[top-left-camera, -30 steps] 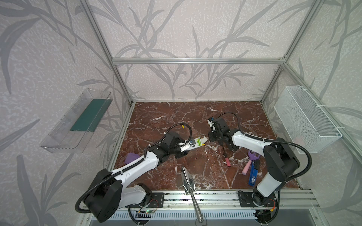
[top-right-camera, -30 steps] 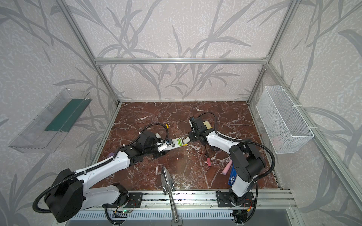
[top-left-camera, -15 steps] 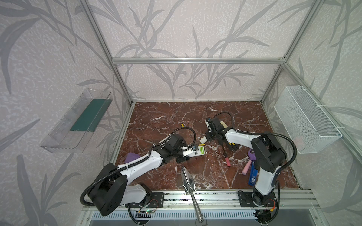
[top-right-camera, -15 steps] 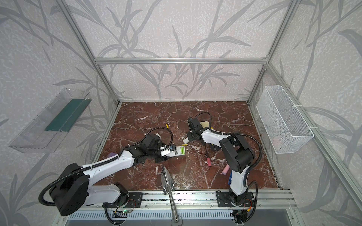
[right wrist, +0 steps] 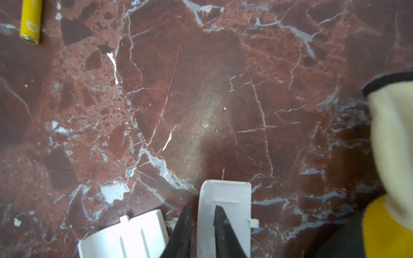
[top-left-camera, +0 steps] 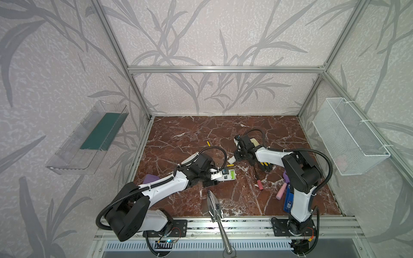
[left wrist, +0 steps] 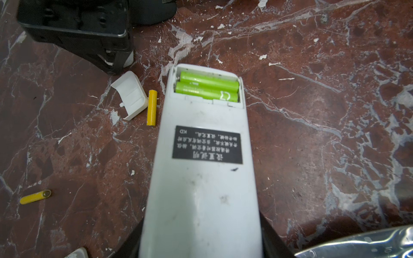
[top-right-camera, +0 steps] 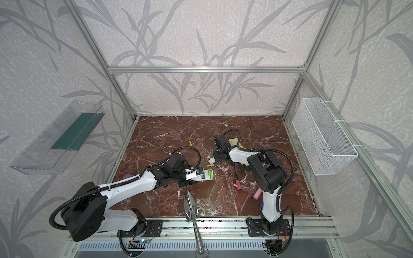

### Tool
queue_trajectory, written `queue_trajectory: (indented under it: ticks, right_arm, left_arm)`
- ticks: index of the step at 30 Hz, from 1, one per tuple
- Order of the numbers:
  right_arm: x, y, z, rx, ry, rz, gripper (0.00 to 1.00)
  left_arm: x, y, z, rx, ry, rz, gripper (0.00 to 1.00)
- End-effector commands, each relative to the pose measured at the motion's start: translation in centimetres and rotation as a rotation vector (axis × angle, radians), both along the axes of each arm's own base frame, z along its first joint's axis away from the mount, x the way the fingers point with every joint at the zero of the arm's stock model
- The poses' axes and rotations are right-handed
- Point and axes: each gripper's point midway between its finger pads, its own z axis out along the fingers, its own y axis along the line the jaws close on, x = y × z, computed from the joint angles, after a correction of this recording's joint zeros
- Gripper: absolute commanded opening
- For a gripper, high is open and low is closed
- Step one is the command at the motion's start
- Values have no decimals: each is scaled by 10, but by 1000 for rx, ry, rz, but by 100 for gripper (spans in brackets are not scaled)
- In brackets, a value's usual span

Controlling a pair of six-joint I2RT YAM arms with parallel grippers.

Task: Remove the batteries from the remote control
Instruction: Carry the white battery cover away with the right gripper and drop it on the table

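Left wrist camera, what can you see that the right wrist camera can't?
Only the left wrist view shows the white remote held by the left gripper, two green batteries in its open compartment, and a shiny trowel. Only the right wrist view shows a cream and yellow glove. Both show the marble floor, a yellow battery, a loose white cover and the right gripper.

Left tool (top-left-camera: 220,178) held low and clamped tight — right tool (right wrist: 202,211) angled downward, its jaws narrowly parted.

walls (top-left-camera: 201,33): grey leaf print | floor (top-left-camera: 223,131): red-brown marble | frame (top-left-camera: 223,69): aluminium
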Motion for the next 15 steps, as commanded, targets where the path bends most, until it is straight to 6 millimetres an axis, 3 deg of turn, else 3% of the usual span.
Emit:
queue_trajectory:
  ticks: [1,8,15]
  right_arm:
    - [0,2,12,33,-11,2,31]
    - [-7,-4,52,73,-87,8,56]
    - [-29,-23,93,109,-153,-18,65]
  left_arm:
    - [3,-11,14,-29,-22,-43,27]
    - [2,-11,9,-9,-10,-50,27]
    - [1,-11,9,3,-12,-60,27]
